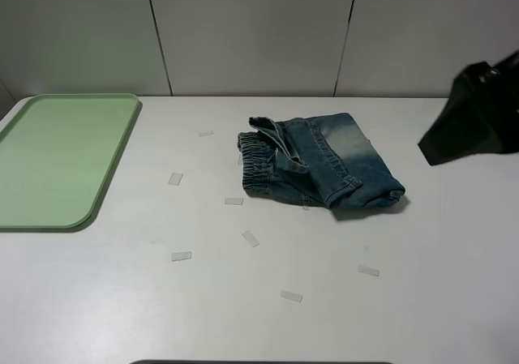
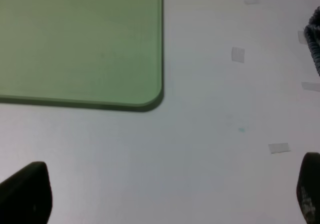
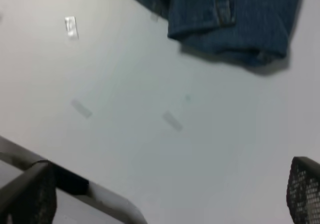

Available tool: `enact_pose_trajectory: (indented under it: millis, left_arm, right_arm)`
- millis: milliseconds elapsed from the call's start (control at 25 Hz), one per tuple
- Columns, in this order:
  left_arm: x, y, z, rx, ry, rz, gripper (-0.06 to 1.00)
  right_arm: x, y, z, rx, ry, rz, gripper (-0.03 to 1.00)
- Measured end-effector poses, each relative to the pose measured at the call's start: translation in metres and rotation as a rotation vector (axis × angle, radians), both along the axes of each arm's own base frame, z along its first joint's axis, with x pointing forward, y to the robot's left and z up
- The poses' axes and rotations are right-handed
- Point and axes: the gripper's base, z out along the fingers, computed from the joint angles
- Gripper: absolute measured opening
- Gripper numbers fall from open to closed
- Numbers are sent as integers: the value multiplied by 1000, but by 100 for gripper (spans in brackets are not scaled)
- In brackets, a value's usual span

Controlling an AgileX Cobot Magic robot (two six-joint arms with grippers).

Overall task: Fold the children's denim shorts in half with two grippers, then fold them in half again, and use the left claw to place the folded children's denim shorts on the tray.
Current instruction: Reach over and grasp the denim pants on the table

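Note:
The denim shorts (image 1: 324,163) lie folded on the white table, right of centre, with the gathered waistband to the left and a pale faded patch at the back. The pale green tray (image 1: 57,157) lies at the far left and holds nothing. My left gripper (image 2: 167,198) is open and empty, hovering above bare table near the tray's corner (image 2: 150,97); an edge of the shorts (image 2: 315,39) shows at that view's border. My right gripper (image 3: 167,194) is open and empty above the table, apart from the shorts' hem (image 3: 235,19). The black right arm (image 1: 478,117) shows at the right edge.
Several small clear tape pieces (image 1: 250,238) are scattered on the table around the shorts. The table's front edge (image 3: 75,186) shows in the right wrist view. A pale panelled wall stands behind the table.

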Motion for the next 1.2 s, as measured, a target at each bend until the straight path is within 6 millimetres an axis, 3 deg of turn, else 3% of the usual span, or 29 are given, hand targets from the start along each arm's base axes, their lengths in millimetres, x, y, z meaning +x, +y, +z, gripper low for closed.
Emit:
enact_pose_trajectory:
  millis: [240,560,920,1200]
  left_arm:
    - [0,0,0,0,0,0,98]
    - [0,0,0,0,0,0,98]
    - [0,0,0,0,0,0,98]
    - [0,0,0,0,0,0,98]
  right_arm:
    - [-40,-33,-10,47,-56,-20,69]
    - [-85,-82,-41,69,-185,-215,69]
    - [-118,-96,-65,120,-526,-336,69]
    - [-135,-98,-80,106,-624,-426,69]
